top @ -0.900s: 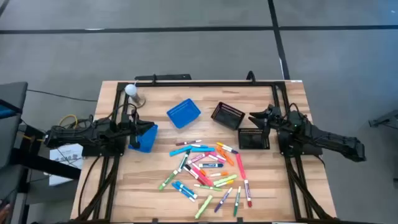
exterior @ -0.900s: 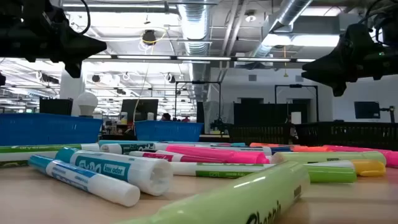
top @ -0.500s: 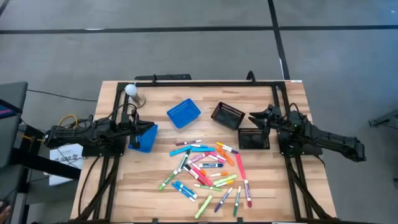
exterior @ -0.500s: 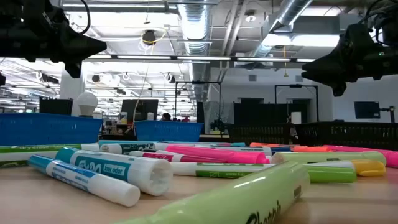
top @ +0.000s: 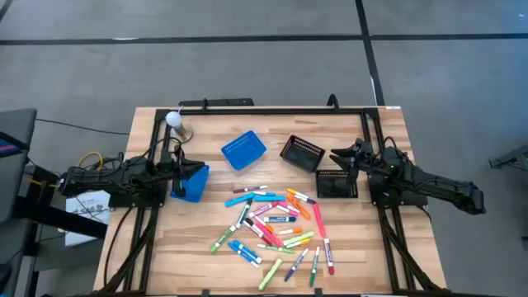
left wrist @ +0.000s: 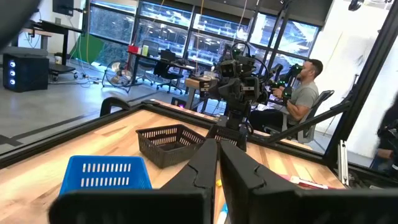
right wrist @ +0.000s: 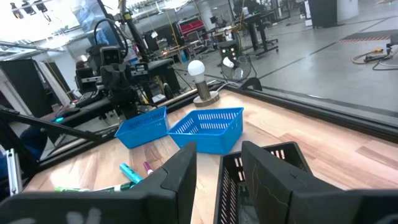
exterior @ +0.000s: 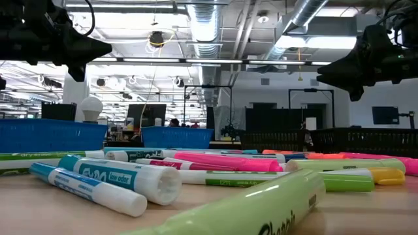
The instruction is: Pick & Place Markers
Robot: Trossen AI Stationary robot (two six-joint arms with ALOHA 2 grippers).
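Wooden butcher-block table (top: 363, 247) with the whole pile of markers (top: 274, 224) still loose on it, scattered from about the middle of the top down toward 6 o'clock in the overhead shot. Pink, green, blue, orange, purple, all mixed up and lying flat, some crossing each other. From table height the closest ones are a pale green marker (exterior: 248, 212) and a couple of white-and-teal ones (exterior: 117, 176).

Left gripper (top: 176, 168) sits at roughly 9 o'clock, over the nearer blue basket (top: 191, 183), fingers (left wrist: 202, 168) pinched together with nothing between them. Right gripper (top: 340, 157) is at about 3 o'clock, hanging above the two black mesh baskets (top: 318, 165); its fingers (right wrist: 180, 180) stand apart with a clear gap, and it isn't holding anything.

A second blue basket (top: 243, 151) is up around 12 o'clock from the pile, tilted on a diagonal. White bulb-shaped thing (top: 174, 120) on a little base sits near the 10 o'clock corner.

Left wrist cam also catches a person (left wrist: 303, 93) sitting in the room past the table.
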